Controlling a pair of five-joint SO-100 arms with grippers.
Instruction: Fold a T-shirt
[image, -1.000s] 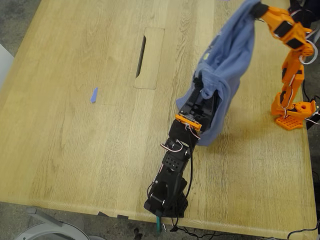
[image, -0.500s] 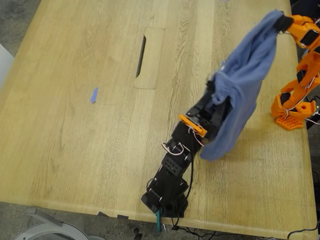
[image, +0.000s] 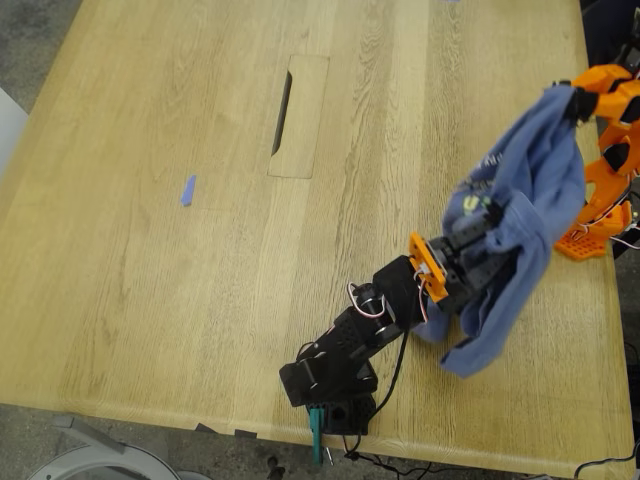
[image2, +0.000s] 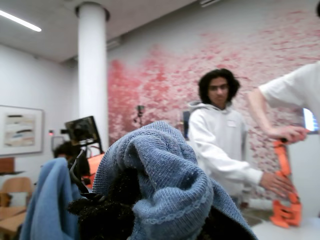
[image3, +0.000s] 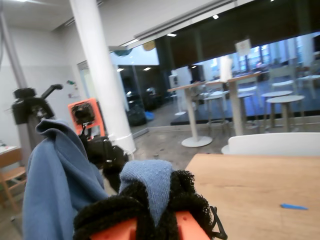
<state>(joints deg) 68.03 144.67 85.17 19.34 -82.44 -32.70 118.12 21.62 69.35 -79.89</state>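
The slate-blue T-shirt (image: 535, 200) hangs bunched in the air between both arms, over the table's side at the exterior view's right. A bit of its print (image: 472, 205) shows. My first gripper (image: 488, 218), on the black arm, is shut on one bunch of cloth (image2: 160, 170). My second gripper (image: 574, 100), on the orange arm, is shut on another part (image3: 150, 182), higher and farther toward the exterior view's right. The shirt's lowest fold (image: 475, 355) droops close to the tabletop. Cloth covers my first gripper's fingertips.
The wooden table (image: 150, 300) has a cable slot (image: 288, 112) and a small blue tape strip (image: 188, 190). The black arm's base (image: 330, 385) stands at the near edge, the orange arm's base (image: 590, 235) at the exterior view's right. People (image2: 220, 145) stand beyond.
Both grippers have swung toward the exterior view's right with the T-shirt. The orange arm's gripper has dropped lower, and the black arm now leans sideways.
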